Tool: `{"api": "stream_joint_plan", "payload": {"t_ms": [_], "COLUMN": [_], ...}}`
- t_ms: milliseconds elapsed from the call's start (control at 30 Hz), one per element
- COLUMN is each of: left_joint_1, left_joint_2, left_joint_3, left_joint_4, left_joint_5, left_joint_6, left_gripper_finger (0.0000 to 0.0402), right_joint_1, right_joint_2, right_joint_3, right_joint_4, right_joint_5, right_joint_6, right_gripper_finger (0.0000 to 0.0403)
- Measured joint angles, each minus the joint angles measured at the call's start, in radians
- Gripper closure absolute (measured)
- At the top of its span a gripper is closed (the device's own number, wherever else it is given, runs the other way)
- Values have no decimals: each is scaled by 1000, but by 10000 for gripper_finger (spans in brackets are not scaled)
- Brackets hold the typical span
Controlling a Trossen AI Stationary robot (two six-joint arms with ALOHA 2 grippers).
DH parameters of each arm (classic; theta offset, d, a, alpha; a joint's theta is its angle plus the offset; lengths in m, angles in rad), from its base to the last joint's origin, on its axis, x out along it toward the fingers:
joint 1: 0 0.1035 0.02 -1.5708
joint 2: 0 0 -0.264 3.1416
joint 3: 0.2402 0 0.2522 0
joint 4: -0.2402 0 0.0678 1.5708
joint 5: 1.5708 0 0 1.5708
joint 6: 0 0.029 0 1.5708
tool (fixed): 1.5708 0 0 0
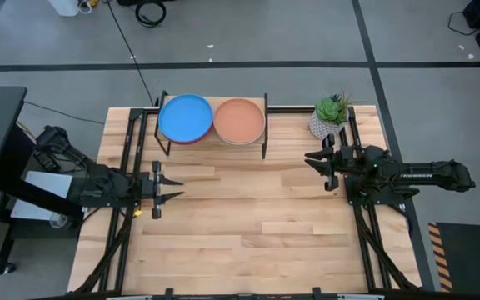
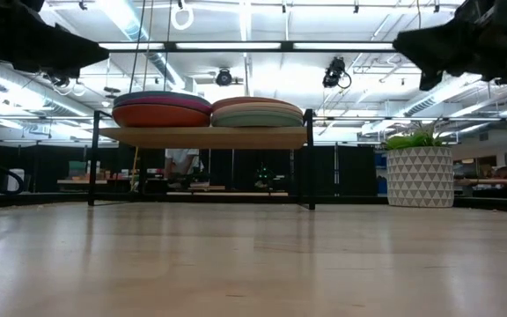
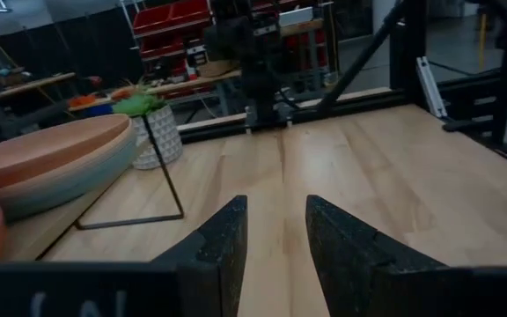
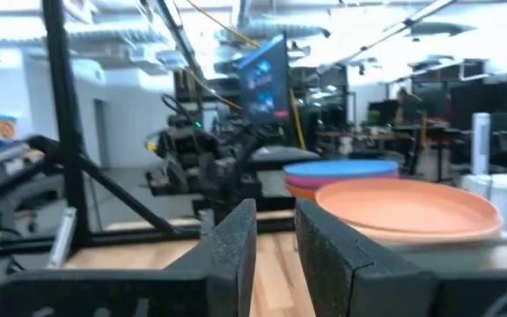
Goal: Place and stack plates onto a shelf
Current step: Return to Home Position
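As plates (image 1: 186, 117) top shelf (image 2: 205, 137), claws (image 1: 177, 187) (image 1: 311, 158) hover, seemingly parted.

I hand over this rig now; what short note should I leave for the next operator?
Left gripper: open, empty, over the table, left side.
Right gripper: open, empty, over the right side, near the potted plant.
Plates: two stacks on the shelf, blue-topped stack toward the left arm, terracotta-topped stack toward the right.
Done: stacking, it seems. Left: bring both arms home.

A bright blue plate (image 1: 185, 117), a terracotta plate (image 1: 239, 121) — and a white pot (image 2: 419, 176) patterned in grey triangles.
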Motion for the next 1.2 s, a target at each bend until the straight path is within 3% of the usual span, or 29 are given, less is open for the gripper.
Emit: {"api": "stream_joint_plan", "payload": {"t_ms": [367, 633, 867, 1200], "left_joint_1": [-2, -1, -1, -1], "left_joint_2": [-57, -87, -85, -85], "left_joint_3": [-112, -112, -113, -113], "left_joint_4": [72, 99, 100, 100], "left_joint_5": [29, 124, 125, 125], "left_joint_6": [53, 130, -20, -26], "left_gripper_finger": [277, 277, 276, 276], "right_joint_1": [-1, -1, -1, -1], "right_joint_2": [-34, -31, -31, -31], "right_joint_3": [0, 0, 0, 0], "right_joint_4": [-124, -82, -98, -97], "right_joint_5": [39, 216, 212, 211], "right_joint_6": [5, 5, 1, -1], "right_gripper_finger": [314, 314, 312, 312]}}
